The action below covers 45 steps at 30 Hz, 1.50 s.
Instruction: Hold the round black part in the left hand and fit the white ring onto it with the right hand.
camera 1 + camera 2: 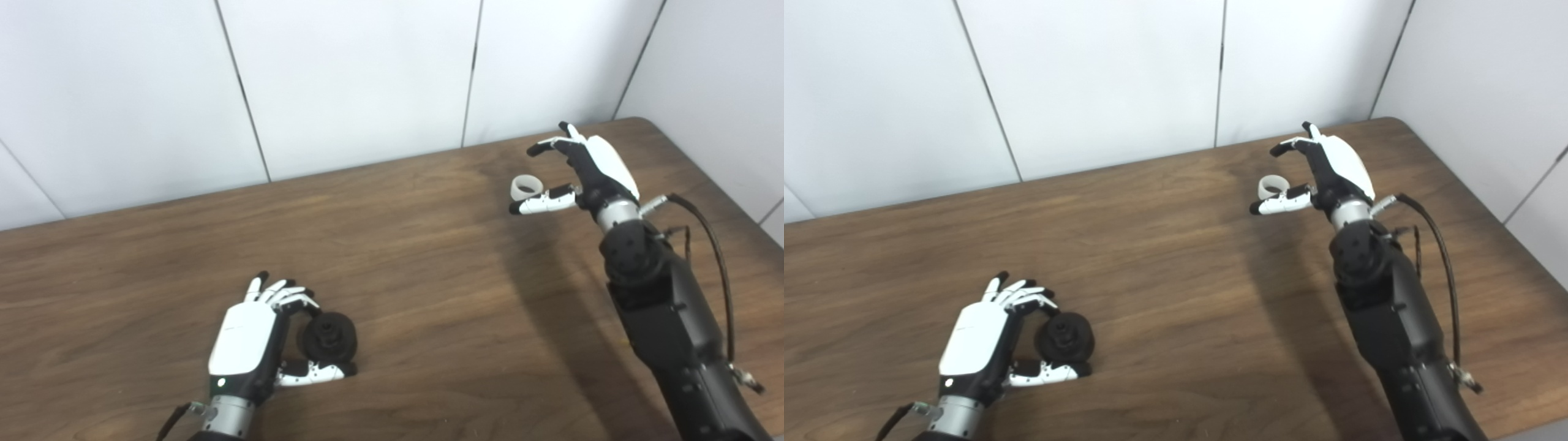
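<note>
Left hand (254, 343) lies on the surface (429, 294), fingers and thumb curled about the round black part (327, 335); whether they grip it cannot be told. The white ring (525, 185) sits well apart, far right. Right hand (582, 168) is open near it, thumb still well above the table. The ring looks light, rigid, smooth; best pinched across its rim.

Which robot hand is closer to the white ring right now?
Right. The right robot hand is open near the white ring, fingers and thumb still well above the table. The left robot hand is far across the table, cupping the round black part.
</note>
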{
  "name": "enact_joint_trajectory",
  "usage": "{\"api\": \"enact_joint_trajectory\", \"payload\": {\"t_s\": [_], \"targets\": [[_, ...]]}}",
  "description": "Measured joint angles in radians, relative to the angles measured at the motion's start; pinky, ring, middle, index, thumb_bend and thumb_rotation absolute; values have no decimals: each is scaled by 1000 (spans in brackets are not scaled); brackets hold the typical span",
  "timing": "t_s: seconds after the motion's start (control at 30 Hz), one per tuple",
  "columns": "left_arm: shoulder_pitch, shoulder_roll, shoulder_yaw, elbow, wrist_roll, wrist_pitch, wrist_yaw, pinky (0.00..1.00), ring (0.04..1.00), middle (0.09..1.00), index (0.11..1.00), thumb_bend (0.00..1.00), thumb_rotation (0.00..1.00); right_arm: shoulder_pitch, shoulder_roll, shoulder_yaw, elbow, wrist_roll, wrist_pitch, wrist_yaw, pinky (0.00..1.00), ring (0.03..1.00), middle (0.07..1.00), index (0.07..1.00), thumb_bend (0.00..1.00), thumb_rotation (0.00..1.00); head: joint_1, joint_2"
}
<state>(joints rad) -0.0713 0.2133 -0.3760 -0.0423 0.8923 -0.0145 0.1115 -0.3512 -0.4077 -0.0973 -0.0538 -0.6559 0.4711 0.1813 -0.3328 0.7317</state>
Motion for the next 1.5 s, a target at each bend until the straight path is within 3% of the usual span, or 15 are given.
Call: {"api": "enact_joint_trajectory", "payload": {"t_s": [0.4,0.63,1.03,1.5], "targets": [[13,4,16,-6,-1,-4,-11,1000,858,748,485,524,55,-124,-55,31,185,-85,0,76,962,1000,988,739,889,209,-6,-8],[19,4,16,-10,-1,-7,-9,1000,854,746,484,524,54,-157,-53,30,281,-120,0,90,1000,1000,973,724,896,210,-5,-14],[31,4,18,-28,1,-4,-16,1000,855,744,484,524,53,-185,-27,48,366,-164,0,116,1000,1000,977,721,888,230,0,-11],[32,4,18,-30,4,-3,-16,1000,853,745,484,524,55,-196,-18,59,387,-178,0,121,1000,1000,958,704,876,229,3,-11]]}}
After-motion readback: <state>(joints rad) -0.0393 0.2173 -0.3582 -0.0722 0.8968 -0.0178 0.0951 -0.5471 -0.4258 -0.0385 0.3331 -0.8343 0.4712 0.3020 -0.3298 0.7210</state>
